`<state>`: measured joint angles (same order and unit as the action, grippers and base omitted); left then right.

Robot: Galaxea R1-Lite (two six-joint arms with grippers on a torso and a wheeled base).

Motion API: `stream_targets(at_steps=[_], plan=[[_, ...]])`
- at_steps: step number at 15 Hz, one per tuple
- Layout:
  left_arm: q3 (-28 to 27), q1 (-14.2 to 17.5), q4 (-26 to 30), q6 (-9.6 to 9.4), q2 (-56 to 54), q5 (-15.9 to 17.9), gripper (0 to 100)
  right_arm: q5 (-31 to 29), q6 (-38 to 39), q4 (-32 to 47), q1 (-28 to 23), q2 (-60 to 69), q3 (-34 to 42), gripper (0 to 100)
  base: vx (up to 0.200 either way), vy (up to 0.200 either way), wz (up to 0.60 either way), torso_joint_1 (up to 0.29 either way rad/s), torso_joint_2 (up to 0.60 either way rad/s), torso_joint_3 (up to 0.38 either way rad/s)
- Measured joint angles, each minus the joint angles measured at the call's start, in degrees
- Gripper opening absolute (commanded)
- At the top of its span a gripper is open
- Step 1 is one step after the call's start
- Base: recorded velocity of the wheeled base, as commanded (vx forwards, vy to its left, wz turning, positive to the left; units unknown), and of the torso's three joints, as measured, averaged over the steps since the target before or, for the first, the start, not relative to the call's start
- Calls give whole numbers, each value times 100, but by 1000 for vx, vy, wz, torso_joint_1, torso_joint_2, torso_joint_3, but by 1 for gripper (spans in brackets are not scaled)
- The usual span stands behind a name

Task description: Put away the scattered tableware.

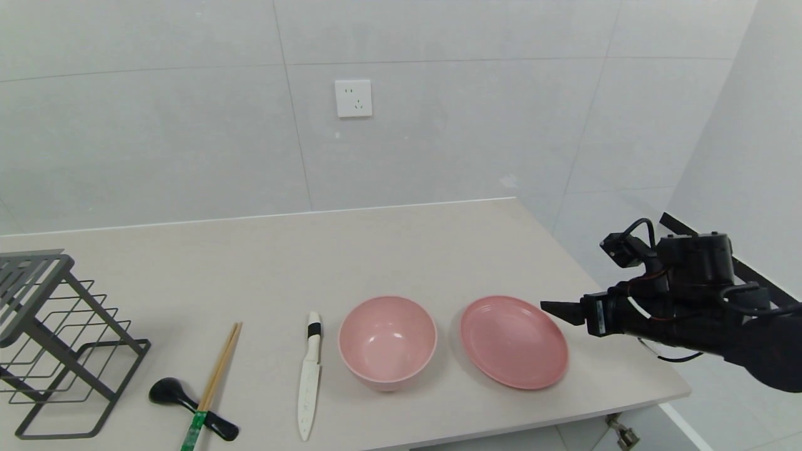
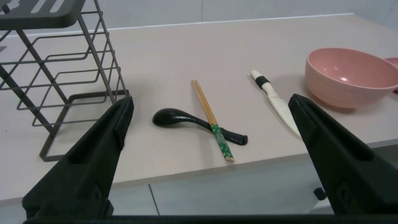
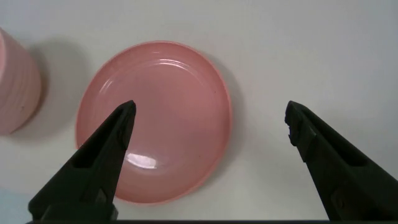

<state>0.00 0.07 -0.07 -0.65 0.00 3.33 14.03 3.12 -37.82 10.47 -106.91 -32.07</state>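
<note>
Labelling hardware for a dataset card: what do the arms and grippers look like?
The left gripper and right gripper are black, with long wedge-shaped jaws tapering to points. The right arm is black, with looping black cables and a pale label behind the jaws.

plate [image 1: 514, 341] glossy | rack [image 1: 28, 269] matt metal | chopsticks [image 1: 220, 366] wood | counter [image 1: 407, 250] matt

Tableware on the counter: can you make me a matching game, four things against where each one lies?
Things:
1 plate
2 bowl
3 knife
4 spoon

Places:
A crossed by the chopsticks
B nearest the right gripper
C between knife and plate
D between chopsticks and bowl

Pairs: 1-B, 2-C, 3-D, 4-A.
</note>
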Motion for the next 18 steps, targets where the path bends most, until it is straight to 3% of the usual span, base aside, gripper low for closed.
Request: stream_targets(at_steps=[7,18], plan=[[0,0,7,-33,0,-22,100,-2,-110,-720,-33,-946,-41,100,0,0,0,0,0,0],[0,0,7,-57,0,-44,100,-7,-328,-734,166,-1254,38,100,0,0,0,0,0,0]])
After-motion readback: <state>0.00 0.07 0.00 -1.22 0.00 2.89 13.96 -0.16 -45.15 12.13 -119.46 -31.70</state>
